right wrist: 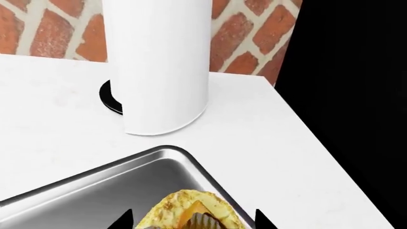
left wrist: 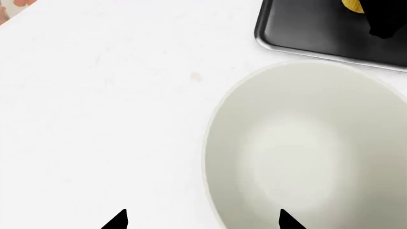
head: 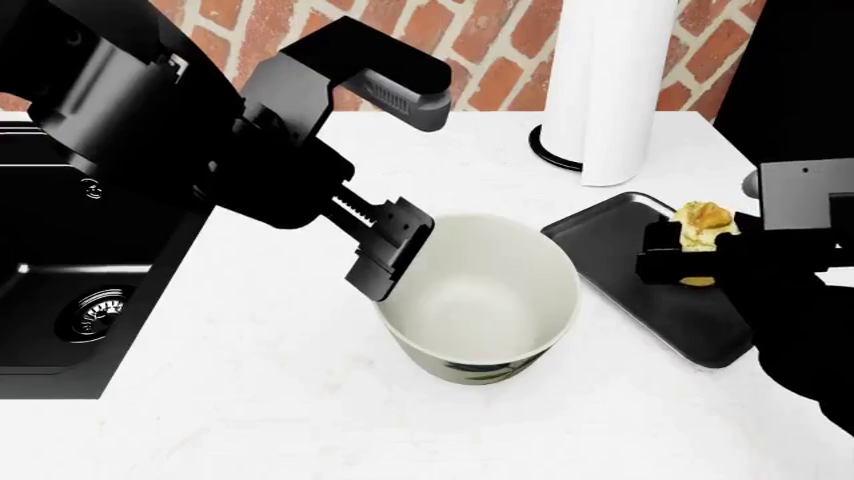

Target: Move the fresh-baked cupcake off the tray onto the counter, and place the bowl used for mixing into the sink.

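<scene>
Straddling the bowl's near rim, the left gripper stands apart; open counter lies outside. Right gripper clamps the yellow cupcake over the tray.

White, faintly marbled counter, brick wall along the back edge. Set into it at nine o'clock, a black sink with a round metal drain. Near the middle, a deep off-white bowl, standing upright. At three o'clock, just beside the bowl, a flat black tray. At one o'clock, a tall white paper-towel roll on a dark round base.
</scene>
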`<state>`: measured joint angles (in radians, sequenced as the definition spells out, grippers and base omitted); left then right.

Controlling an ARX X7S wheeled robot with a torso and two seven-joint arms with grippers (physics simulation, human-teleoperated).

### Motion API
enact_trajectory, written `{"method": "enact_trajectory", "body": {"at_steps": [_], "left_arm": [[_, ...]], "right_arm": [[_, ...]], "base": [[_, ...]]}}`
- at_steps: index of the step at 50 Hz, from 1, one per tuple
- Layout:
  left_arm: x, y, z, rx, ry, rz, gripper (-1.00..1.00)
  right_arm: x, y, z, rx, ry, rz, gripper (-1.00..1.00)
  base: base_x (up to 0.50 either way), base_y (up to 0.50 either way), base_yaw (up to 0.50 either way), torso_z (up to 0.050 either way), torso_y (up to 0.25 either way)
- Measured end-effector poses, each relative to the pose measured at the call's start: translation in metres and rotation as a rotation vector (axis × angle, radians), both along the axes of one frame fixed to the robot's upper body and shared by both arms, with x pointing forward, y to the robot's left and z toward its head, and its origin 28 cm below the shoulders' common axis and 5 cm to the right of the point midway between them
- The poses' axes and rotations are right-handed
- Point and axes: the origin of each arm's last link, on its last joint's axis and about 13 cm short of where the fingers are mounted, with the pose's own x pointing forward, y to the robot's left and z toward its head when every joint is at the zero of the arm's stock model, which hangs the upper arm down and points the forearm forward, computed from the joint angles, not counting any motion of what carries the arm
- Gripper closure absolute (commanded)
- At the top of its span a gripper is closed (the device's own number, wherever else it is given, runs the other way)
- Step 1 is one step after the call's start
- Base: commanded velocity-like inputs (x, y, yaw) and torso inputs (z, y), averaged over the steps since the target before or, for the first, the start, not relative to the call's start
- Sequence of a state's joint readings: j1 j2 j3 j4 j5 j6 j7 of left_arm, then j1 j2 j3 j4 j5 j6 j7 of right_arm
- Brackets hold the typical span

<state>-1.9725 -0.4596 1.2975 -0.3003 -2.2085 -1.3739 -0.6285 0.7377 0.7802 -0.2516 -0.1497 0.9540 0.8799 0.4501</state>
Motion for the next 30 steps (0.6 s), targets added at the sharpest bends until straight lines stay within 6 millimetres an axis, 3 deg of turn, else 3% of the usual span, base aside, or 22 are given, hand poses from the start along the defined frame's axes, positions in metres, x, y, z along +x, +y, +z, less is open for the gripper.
{"method": "enact_trajectory", "body": {"at_steps": [30], "left_arm": [[0.0000,0.0007,-0.0031,0.003,0.007,-0.007,-1.00]], "right_arm": [[-0.0043,0.0013,0.0028,0.011,-0.028,0.009,1.00]], "base": [[0.00,0.00,0.00,0.000,0.000]]}}
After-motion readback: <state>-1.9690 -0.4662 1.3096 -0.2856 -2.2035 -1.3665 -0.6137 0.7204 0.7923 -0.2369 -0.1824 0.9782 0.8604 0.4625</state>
